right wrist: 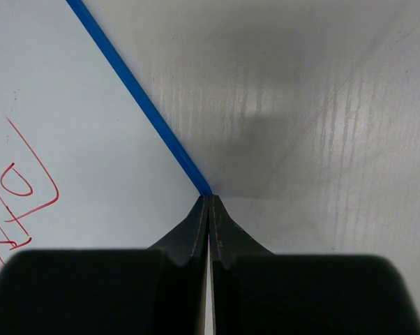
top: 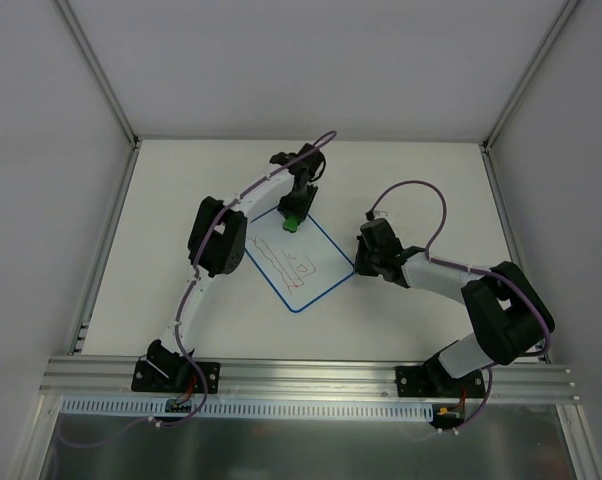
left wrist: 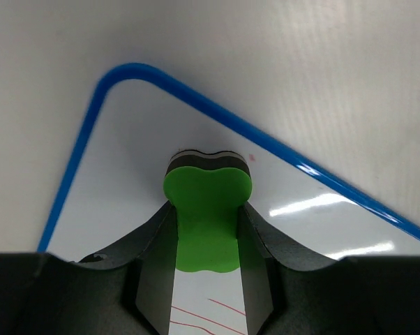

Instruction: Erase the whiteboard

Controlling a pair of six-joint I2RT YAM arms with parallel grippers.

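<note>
The whiteboard (top: pixel 299 262) lies flat mid-table, white with a thin blue border and red scribbles across its middle. My left gripper (top: pixel 292 218) is shut on the green eraser (left wrist: pixel 207 209), which rests on the board's far corner; red lines show just below it in the left wrist view. The board's blue edge (left wrist: pixel 98 105) curves around that corner. My right gripper (top: pixel 359 262) is shut, its tips (right wrist: pixel 210 198) pressed on the board's right corner. Red scribbles show at the left of the right wrist view.
The white table (top: pixel 421 190) is enclosed by white walls with metal corner posts (top: pixel 99 70). An aluminium rail (top: pixel 311 375) runs along the near edge at the arm bases. Purple cables loop over both arms.
</note>
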